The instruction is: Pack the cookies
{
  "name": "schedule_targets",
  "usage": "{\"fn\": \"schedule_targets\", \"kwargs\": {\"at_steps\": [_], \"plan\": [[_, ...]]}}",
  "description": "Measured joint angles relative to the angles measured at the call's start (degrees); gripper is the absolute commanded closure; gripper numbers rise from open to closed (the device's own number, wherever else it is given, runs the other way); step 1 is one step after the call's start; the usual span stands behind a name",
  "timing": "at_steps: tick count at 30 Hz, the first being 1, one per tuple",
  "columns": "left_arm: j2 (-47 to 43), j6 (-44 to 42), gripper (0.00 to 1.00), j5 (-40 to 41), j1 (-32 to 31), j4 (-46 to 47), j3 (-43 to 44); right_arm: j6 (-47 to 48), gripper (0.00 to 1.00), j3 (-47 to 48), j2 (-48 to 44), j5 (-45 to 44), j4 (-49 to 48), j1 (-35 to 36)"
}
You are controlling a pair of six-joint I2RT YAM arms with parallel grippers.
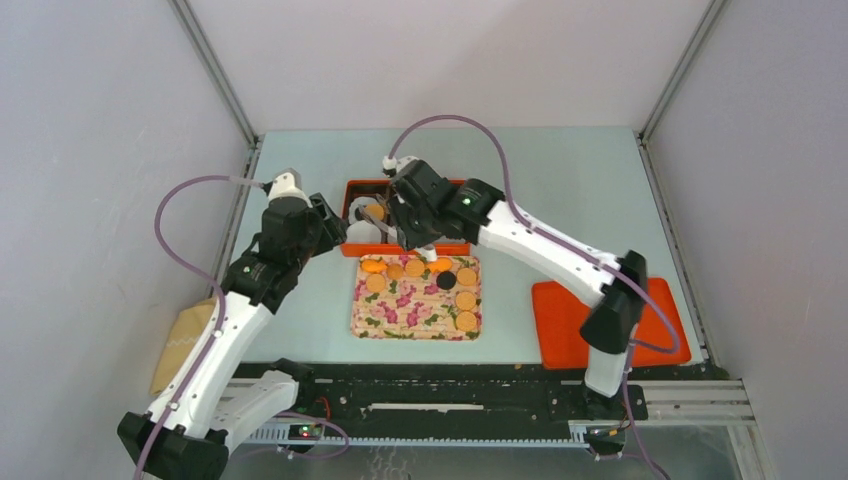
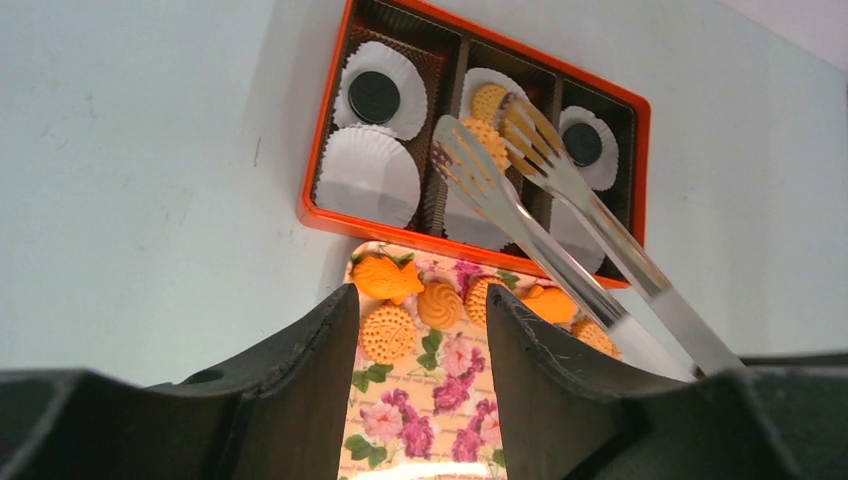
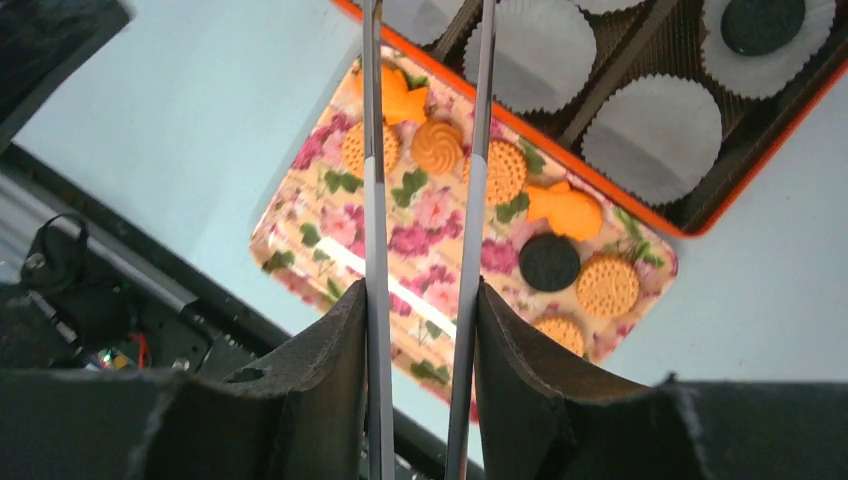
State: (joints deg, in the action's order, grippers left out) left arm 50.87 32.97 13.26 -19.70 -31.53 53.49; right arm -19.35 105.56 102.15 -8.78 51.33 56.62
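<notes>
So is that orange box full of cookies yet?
Not yet, only partly filled. In the orange box one paper cup holds a black cookie, but the neighbouring cup sits empty.

In the top view, the right arm covered most of the box at frame centre, leaving its inside largely unseen. The right wrist view cut the tongs off at the top edge, so their tips were out of sight. In the left wrist view, dark fingers hid the tray's lower corners. Whether the tongs pinched a cookie was unclear.
</notes>
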Motion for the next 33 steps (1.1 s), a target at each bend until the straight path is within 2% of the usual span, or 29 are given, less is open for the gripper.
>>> {"fn": "schedule_targets", "kwargs": {"at_steps": [8,15,21,25,29,33], "plan": [[1.88,-1.2,0.46,-0.57,4.13,-0.26,1.2,3.23,0.91,9.7,15.23,5.49,0.31,-3.41],[2.67,-1.44,0.46,-2.51,6.1,0.26,1.2,4.09,0.89,11.02,17.03,8.24,1.03,-3.63],[2.78,-1.42,0.46,-3.52,6.25,0.59,1.2,4.07,0.65,11.08,17.29,10.4,0.48,-3.67],[2.78,-1.42,0.46,-4.13,6.27,0.59,1.2,4.02,0.53,11.08,17.9,10.62,0.28,-3.72],[2.78,-1.42,0.46,-4.74,6.29,0.59,1.2,3.89,0.48,11.08,18.36,10.6,0.33,-3.78],[2.78,-1.4,0.45,-5.16,6.34,0.59,1.2,3.87,0.48,11.08,18.43,10.6,0.28,-3.96]]}}
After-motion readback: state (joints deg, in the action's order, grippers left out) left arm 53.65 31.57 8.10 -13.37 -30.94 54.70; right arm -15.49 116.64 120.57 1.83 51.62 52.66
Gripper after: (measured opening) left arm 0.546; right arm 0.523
